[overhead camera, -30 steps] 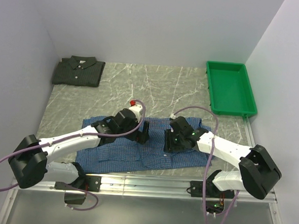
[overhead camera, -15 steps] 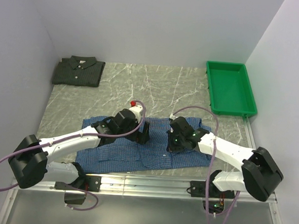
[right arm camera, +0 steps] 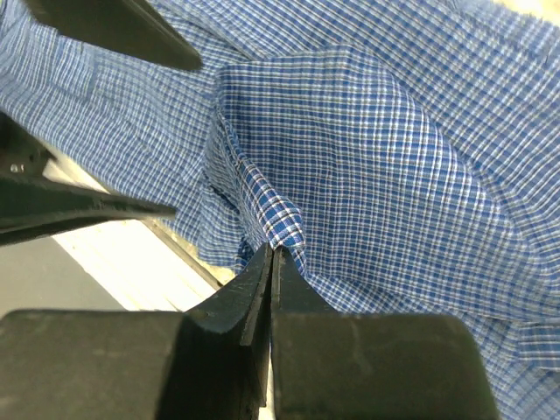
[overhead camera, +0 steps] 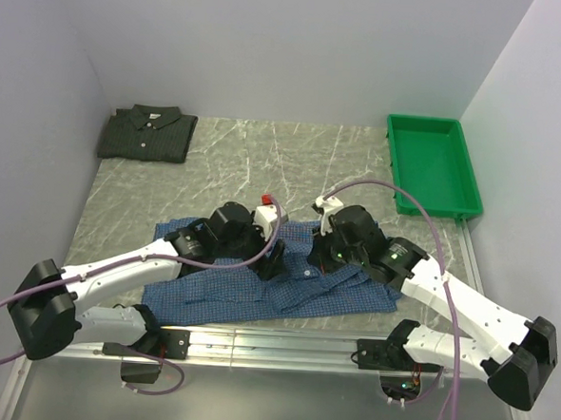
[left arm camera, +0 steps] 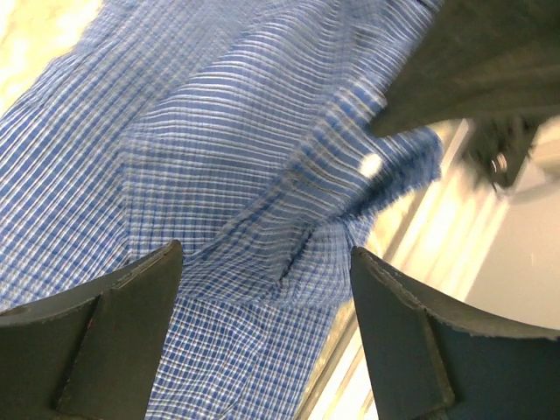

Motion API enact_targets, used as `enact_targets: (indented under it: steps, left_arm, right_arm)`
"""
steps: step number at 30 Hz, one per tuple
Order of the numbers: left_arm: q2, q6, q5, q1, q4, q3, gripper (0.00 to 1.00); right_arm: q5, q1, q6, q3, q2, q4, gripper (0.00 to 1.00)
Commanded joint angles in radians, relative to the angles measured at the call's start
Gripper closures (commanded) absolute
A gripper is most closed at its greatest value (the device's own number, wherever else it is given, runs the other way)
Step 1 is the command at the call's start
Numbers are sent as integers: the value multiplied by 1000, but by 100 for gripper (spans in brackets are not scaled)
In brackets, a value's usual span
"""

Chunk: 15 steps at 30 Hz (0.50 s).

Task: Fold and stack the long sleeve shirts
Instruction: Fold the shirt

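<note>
Blue is what I'm watching from overhead: the blue check shirt [overhead camera: 208,301] lies spread and rumpled on the marble-patterned table [overhead camera: 264,161], close to the near edge. Both arms reach in over its middle. The left gripper [overhead camera: 273,262] and right gripper [overhead camera: 319,255] sit just beside each other above the cloth. From up here I cannot tell how either set of fingers stands. At the far left corner the dark green-grey check shirt [overhead camera: 147,133] rests folded, collar toward the back wall, well apart from the arms. A green plastic tray [overhead camera: 395,169] sits at the far right.

Switching to the left wrist camera: the 2 fingers [left arm camera: 114,341] are spread wide with nothing between them. They hover over blue check fabric that rises in a soft ridge. 1 white button [left arm camera: 370,164] shows near the cloth's edge, and a dark part of the other arm crosses the top right corner.

Now the right wrist camera: the fingers [right arm camera: 236,306] are pressed together, pinching a small peak of the blue check shirt right at their tips. The fabric tents up from there into 1 raised fold running away from the camera. The left gripper's dark fingers poke in at the upper left and left edge.
</note>
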<state>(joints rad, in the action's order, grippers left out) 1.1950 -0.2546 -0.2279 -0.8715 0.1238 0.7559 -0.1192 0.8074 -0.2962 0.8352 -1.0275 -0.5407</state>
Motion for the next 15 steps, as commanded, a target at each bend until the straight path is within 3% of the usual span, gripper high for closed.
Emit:
enact_targets:
  steps: [1,5,15]
  left_arm:
    - [-40,210,-149,-17,40,72,17]
    - [-63,333,-208,-23,82,108,19]
    - [-6,416,-284,-26,106,165,28]
  right_arm:
    - [-20,33,106,74,18,-64,100]
    - [-17,68,158,126,17,-87,100]
    - [1,147,167,139,7,-58,100]
